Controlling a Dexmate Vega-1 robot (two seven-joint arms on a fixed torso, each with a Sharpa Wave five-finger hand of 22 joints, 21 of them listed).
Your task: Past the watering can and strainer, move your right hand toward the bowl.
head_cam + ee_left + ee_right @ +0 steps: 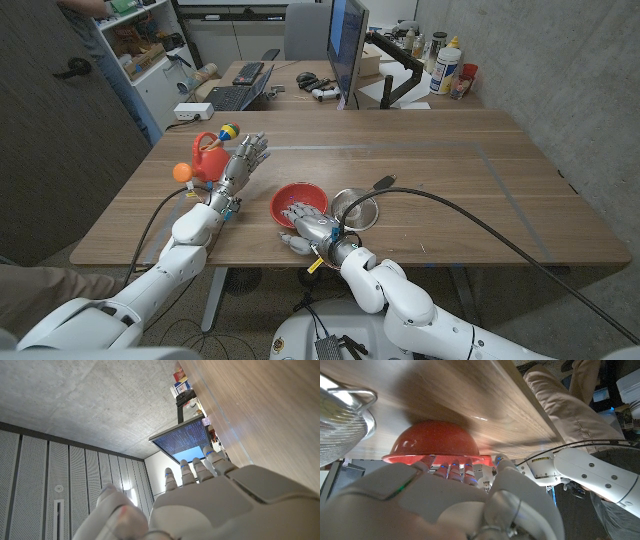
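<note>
Near desk's front edge, red bowl (299,203) sat beside metal strainer (356,209); right hand (303,224) reached over bowl rim, fingers spread, empty. Left hand (243,160) spread beside red watering can (208,156), partly hiding it.

red bowl (298,200), shiny silver mesh strainer (356,209) right of it, red watering can (208,157) far left, orange sprinkler head on its spout, brown woodgrain bench (450,170), white-grey robot hands
</note>
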